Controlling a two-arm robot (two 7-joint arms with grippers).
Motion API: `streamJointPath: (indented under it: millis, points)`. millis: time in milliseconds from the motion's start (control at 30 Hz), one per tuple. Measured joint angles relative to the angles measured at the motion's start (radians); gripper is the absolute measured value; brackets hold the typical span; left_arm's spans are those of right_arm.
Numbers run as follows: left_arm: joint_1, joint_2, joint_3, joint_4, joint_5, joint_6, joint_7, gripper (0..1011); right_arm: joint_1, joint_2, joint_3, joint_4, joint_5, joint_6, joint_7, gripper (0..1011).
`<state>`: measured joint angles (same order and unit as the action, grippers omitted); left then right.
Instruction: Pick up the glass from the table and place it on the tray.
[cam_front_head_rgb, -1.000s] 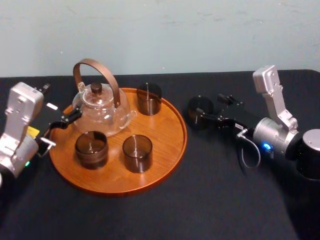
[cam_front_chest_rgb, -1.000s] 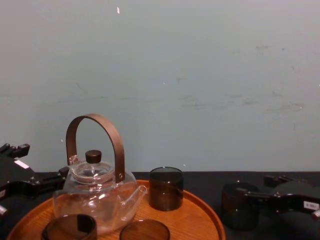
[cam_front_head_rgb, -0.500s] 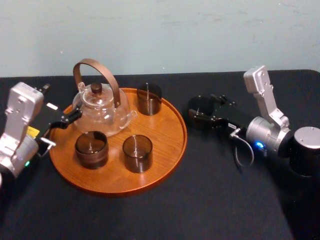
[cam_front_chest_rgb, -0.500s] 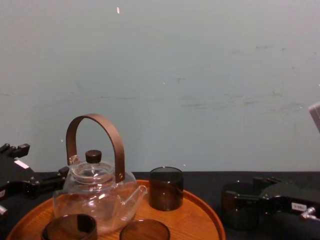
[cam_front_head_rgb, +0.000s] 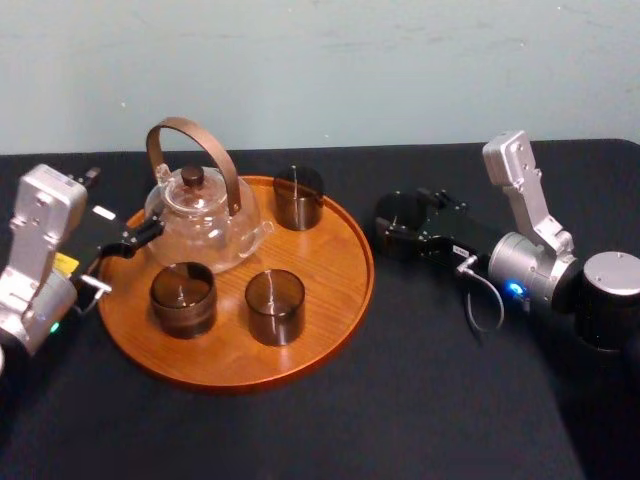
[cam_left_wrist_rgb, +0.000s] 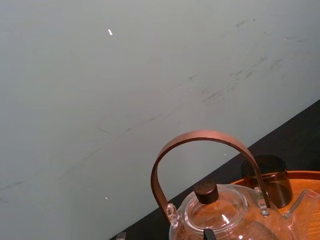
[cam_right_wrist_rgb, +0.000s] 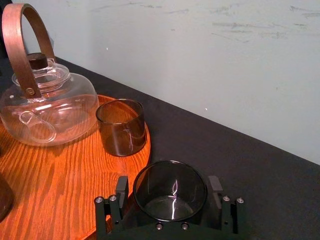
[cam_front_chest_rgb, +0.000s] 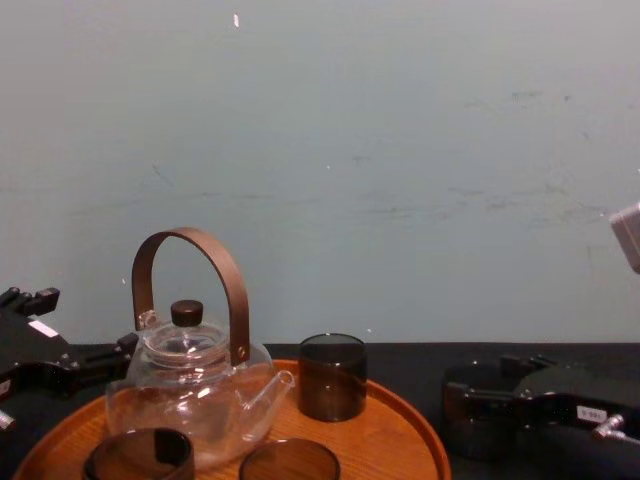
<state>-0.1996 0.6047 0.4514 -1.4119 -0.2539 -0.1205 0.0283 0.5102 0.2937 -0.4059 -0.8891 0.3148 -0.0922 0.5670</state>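
The left end effector (cam_front_head_rgb: 128, 245) is just off the tray's (cam_front_head_rgb: 345, 300) left rim, low over the counter (cam_front_head_rgb: 400, 400) and pointing toward the teapot (cam_front_head_rgb: 200, 215). It is wide open, and it has hold of nothing.

The round wooden tray lies flat on the black counter. On it, the clear teapot with its arched brown handle stands in the left rear part. Three dark cups share the tray with it: one (cam_front_head_rgb: 183, 298) in front of the teapot, one (cam_front_head_rgb: 275, 305) beside that toward the tray's middle front, and one (cam_front_head_rgb: 298, 197) at the tray's rear, right of the teapot.

The glass (cam_right_wrist_rgb: 170, 192) stands upright on the counter just beyond the tray's right rim, off the wood. The right end effector (cam_front_head_rgb: 402, 220) reaches in from the tray's right side and is spread wide around this glass. Its fingers (cam_right_wrist_rgb: 121, 187) stand one on each side of the glass. In the right wrist view a thin gap shows at one finger, while the other looks about touching. The glass rests on the counter, not lifted.
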Motion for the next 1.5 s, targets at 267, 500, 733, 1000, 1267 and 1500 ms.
streamJointPath:
  millis: [267, 500, 733, 1000, 1267, 1500]
  points:
    - [0.0, 0.0, 0.0, 0.0, 0.0, 0.0, 0.0, 1001, -0.002, 0.001, 0.001, -0.003, 0.001, 0.001, 0.0, 898]
    - [0.0, 0.0, 0.0, 0.0, 0.0, 0.0, 0.0, 1001, -0.003, 0.002, 0.001, -0.005, 0.001, 0.002, -0.001, 898]
    - [0.0, 0.0, 0.0, 0.0, 0.0, 0.0, 0.0, 1001, -0.003, 0.003, 0.001, -0.005, 0.002, 0.003, -0.001, 898]
    - [0.0, 0.0, 0.0, 0.0, 0.0, 0.0, 0.0, 1001, -0.006, 0.003, 0.005, -0.006, 0.006, 0.003, 0.002, 898]
    - [0.0, 0.0, 0.0, 0.0, 0.0, 0.0, 0.0, 1001, -0.023, 0.015, 0.019, -0.044, 0.02, 0.006, 0.009, 898]
    - [0.0, 0.0, 0.0, 0.0, 0.0, 0.0, 0.0, 1001, -0.058, 0.035, 0.02, -0.137, 0.035, 0.02, 0.019, 898]
